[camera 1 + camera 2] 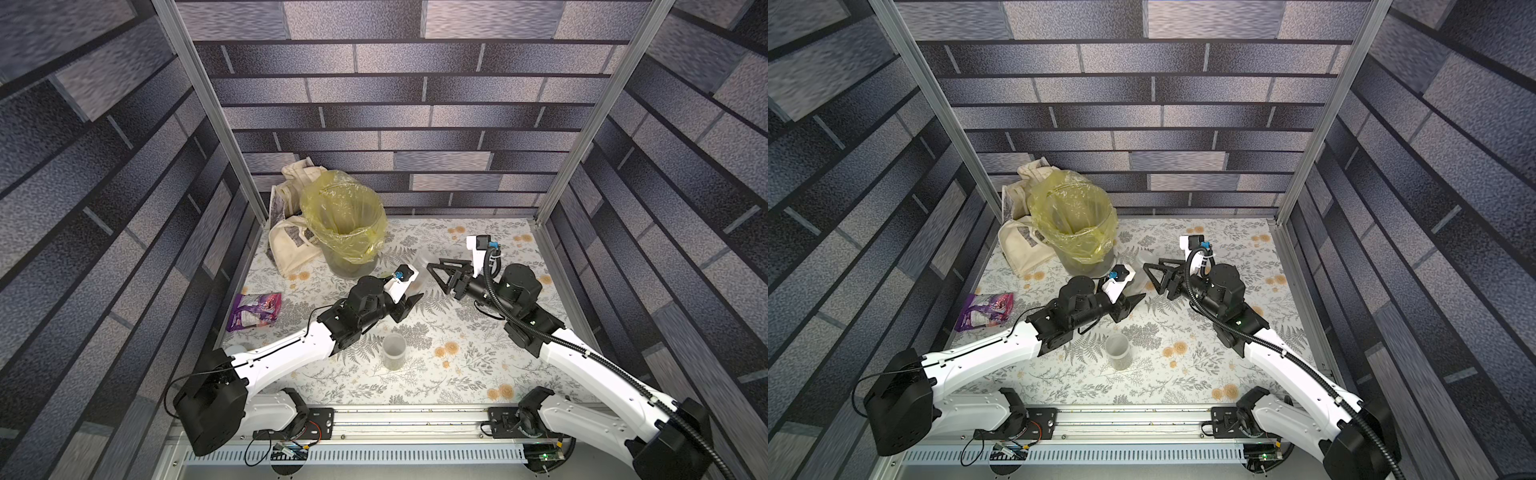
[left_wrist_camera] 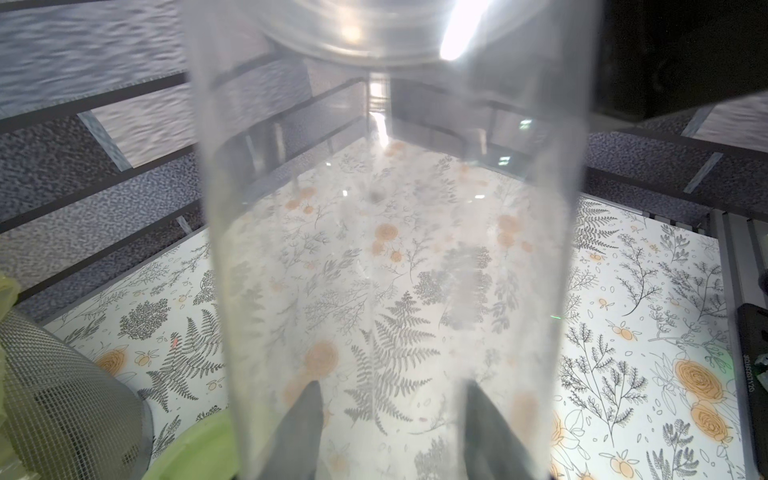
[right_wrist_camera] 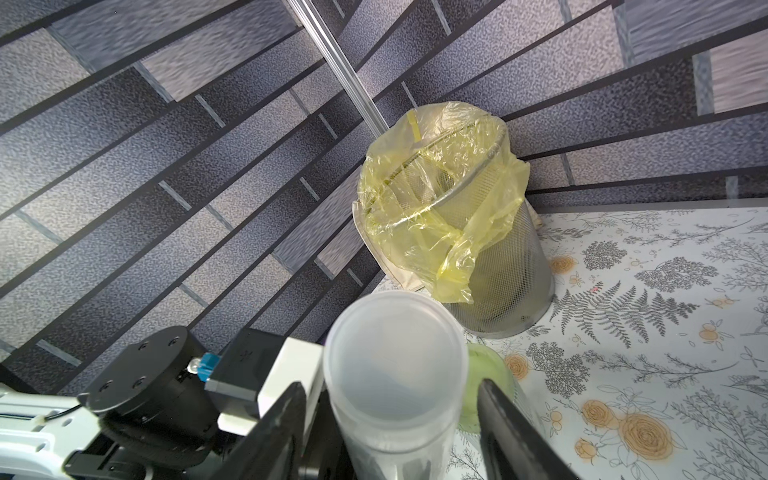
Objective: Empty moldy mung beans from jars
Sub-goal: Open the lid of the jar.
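Tall jar (image 3: 395,332) clamped in left hand (image 2: 390,390); right hand (image 3: 392,390) spread around it; green-lidded jar (image 3: 484,374), bin (image 3: 511,291) near.

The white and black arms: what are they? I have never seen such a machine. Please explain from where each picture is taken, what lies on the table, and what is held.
They are robots: a left arm and a right arm, each ending in a two-fingered claw. Both top views look down on the whole table from above. The other two pictures come from small cameras on the wrists, looking along the claws. On the table stand a mesh bin lined with a yellow bag, a short jar and a green-lidded jar; a cloth bag and a purple packet lie nearby. The left claw is shut on a tall clear jar. The right claw stands open around its end.
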Robot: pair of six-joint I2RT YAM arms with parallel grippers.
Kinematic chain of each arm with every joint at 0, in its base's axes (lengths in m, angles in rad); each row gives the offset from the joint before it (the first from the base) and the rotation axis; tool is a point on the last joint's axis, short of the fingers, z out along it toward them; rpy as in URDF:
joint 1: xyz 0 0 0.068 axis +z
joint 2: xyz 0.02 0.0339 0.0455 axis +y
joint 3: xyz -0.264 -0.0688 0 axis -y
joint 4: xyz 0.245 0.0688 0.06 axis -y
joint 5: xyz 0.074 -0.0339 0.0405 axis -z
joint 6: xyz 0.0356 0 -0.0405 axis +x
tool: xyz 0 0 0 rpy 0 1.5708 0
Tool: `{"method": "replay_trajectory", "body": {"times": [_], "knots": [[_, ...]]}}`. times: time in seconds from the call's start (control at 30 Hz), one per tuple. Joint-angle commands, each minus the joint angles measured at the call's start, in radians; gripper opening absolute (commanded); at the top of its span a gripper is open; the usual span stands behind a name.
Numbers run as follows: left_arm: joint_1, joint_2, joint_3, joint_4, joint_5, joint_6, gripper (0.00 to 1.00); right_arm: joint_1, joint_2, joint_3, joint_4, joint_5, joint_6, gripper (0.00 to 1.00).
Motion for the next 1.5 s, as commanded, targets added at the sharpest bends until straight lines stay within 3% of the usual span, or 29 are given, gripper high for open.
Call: {"method": "replay_trajectory", "body": {"times": [0.0, 0.27, 1.13, 1.27, 1.47], "knots": [[-0.007, 0.009, 0.020, 0.001, -0.015, -0.026, 0.54, 0.005, -0.004, 0.028, 0.056, -0.023, 0.027, 0.66], [-0.018, 0.011, 0.023, -0.001, -0.013, -0.024, 0.54, 0.005, 0.023, 0.018, 0.068, -0.041, 0.056, 0.61], [-0.024, 0.037, 0.029, -0.028, 0.043, 0.011, 0.53, 0.005, 0.069, 0.043, 0.065, -0.069, 0.029, 0.64], [-0.024, 0.041, 0.030, -0.025, 0.047, 0.012, 0.53, 0.005, 0.072, 0.047, 0.059, -0.063, 0.017, 0.68], [-0.024, 0.043, 0.032, -0.024, 0.059, 0.011, 0.53, 0.005, 0.082, 0.053, 0.055, -0.064, 0.009, 0.65]]}}
